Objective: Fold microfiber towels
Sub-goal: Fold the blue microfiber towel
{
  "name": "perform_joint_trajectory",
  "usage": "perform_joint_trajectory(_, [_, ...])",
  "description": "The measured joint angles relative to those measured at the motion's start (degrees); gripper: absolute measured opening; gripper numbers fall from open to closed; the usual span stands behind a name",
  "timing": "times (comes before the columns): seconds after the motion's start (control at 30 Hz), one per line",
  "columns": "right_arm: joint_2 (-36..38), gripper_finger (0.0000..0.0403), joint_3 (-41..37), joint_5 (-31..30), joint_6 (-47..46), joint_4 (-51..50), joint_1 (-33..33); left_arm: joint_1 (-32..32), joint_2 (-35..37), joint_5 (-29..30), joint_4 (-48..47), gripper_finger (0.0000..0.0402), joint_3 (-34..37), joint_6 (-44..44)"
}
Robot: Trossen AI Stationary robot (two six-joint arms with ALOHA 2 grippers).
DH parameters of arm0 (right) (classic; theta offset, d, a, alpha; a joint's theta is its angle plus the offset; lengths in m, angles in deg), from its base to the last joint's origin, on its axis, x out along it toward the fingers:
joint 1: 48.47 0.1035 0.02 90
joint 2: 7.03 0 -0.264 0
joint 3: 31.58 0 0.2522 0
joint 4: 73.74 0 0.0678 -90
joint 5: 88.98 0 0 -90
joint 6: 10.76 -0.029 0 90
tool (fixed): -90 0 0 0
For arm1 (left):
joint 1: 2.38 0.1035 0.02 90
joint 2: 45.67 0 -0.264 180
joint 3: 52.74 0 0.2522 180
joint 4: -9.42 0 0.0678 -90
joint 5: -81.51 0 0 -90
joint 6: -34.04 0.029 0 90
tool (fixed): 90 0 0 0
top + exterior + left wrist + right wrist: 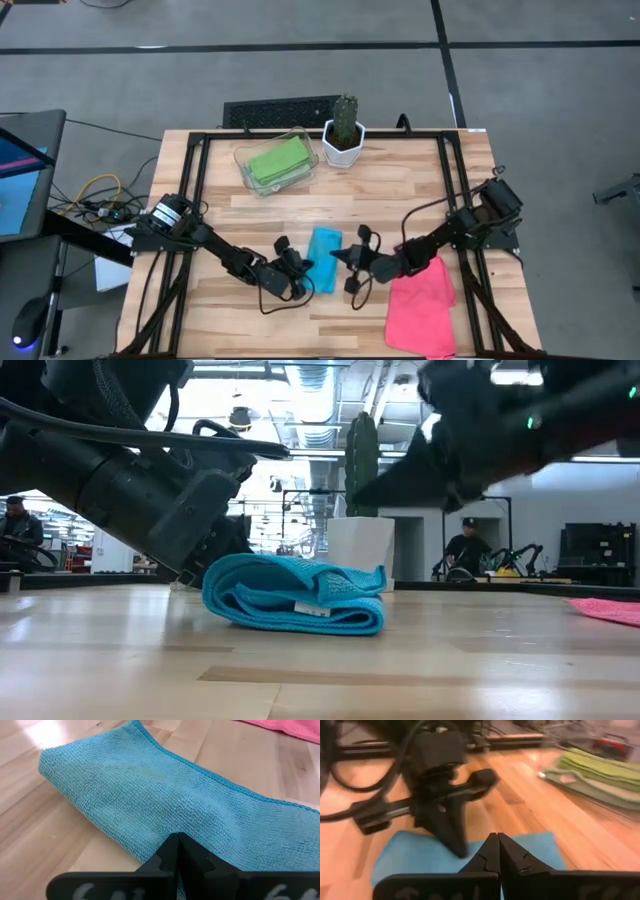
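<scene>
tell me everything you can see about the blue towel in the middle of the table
The blue towel is a cyan microfiber cloth with a looped weave and a stitched hem, folded into a narrow, thick strip with rounded folds and a small white tag at one edge. It lies flat on the wooden table, between the two arms. The left gripper, fingers shut, presses on one side; whether the right gripper, also shut, touches it is unclear.

Folded towel (325, 259) flat on the table (420, 185), between the two sets of fingertips: left gripper (303, 266) at one long edge, pressing down on it, jaws together; right gripper (345, 257) just off the opposite edge, above the table, jaws together. Second towel (424, 305) spread behind the right gripper's fingers, toward the table's near right corner. Well beyond both sets of fingertips, at the far edge: tray (250, 158) with folded towels (278, 160) in it, potted cactus (344, 130) just beside.
</scene>
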Motion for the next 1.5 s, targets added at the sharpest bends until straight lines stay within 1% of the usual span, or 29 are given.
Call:
perform_joint_trajectory(0.07, [-1.4, 0.0015, -0.3, 2.2, 2.0, 2.1, -1.5, 0.0, 0.0, 0.4, 0.3, 0.0, 0.0, 0.3])
perform_joint_trajectory(0.17, [-5.7, 0.0016, -0.1, 7.0, 1.2, 6.2, -4.2, 0.0, 0.0, 0.5, 0.5, 0.0, 0.0, 0.5])
perform_joint_trajectory(0.23, [-8.8, 0.0015, -0.2, 9.0, 0.3, 8.1, -5.3, 0.0, 0.0, 0.4, 0.5, 0.0, -0.2, 0.8])
perform_joint_trajectory(0.3, [-11.2, 0.0013, -0.2, 9.4, -0.9, 8.6, -6.1, 0.0, 0.0, 0.3, 0.5, 0.0, -0.2, 1.0])
perform_joint_trajectory(0.4, [-12.9, 0.0012, -0.2, 8.9, -1.5, 8.3, -7.9, 0.0, 0.0, -0.5, 0.5, 0.0, -0.2, 1.0])
perform_joint_trajectory(0.5, [-13.1, 0.0015, -0.5, 9.0, -1.2, 8.2, -10.3, 0.0, 0.0, -1.2, 0.7, 0.0, -0.2, 1.1])
perform_joint_trajectory(0.67, [-12.6, 0.0015, -0.4, 12.0, -0.8, 8.3, -13.2, -0.2, 1.9, -3.5, -0.6, 0.0, -0.2, 1.9])
perform_joint_trajectory(0.83, [-12.5, 0.0017, -0.4, 12.6, -0.7, 7.7, -13.2, -0.4, 6.4, -4.0, -4.4, 0.0, -0.3, 1.9])
perform_joint_trajectory(0.93, [-12.5, 0.0018, -0.4, 12.6, -0.7, 7.2, -12.7, -0.5, 8.0, -3.8, -2.2, 0.0, -0.3, 2.7])
perform_joint_trajectory(1.0, [-12.5, 0.0017, -0.4, 12.6, -0.7, 7.2, -12.7, -0.6, 7.9, -5.3, -0.9, 0.0, -0.3, 3.8])
perform_joint_trajectory(1.07, [-12.5, 0.0015, -0.4, 12.6, -0.7, 7.2, -12.7, -0.7, 6.8, -6.1, -0.2, 0.0, -0.4, 3.8])
perform_joint_trajectory(1.13, [-12.5, 0.0015, -0.4, 12.6, -0.7, 7.2, -12.7, -1.2, 5.2, -5.2, 0.3, 0.0, -0.2, 3.5])
perform_joint_trajectory(1.27, [-12.5, 0.0019, -0.4, 12.6, -0.7, 7.2, -12.7, -2.0, 1.5, -5.2, 8.2, 0.0, -0.5, 4.7])
perform_joint_trajectory(1.43, [-12.5, 0.0017, -0.4, 12.5, -0.7, 7.3, -12.8, -1.8, -3.4, -6.0, 8.7, 0.0, -3.6, 5.4])
perform_joint_trajectory(1.5, [-11.2, 0.0017, -0.5, 12.5, -0.6, 6.5, -12.8, -1.5, -5.0, -7.2, 8.2, 0.0, -5.3, 6.6])
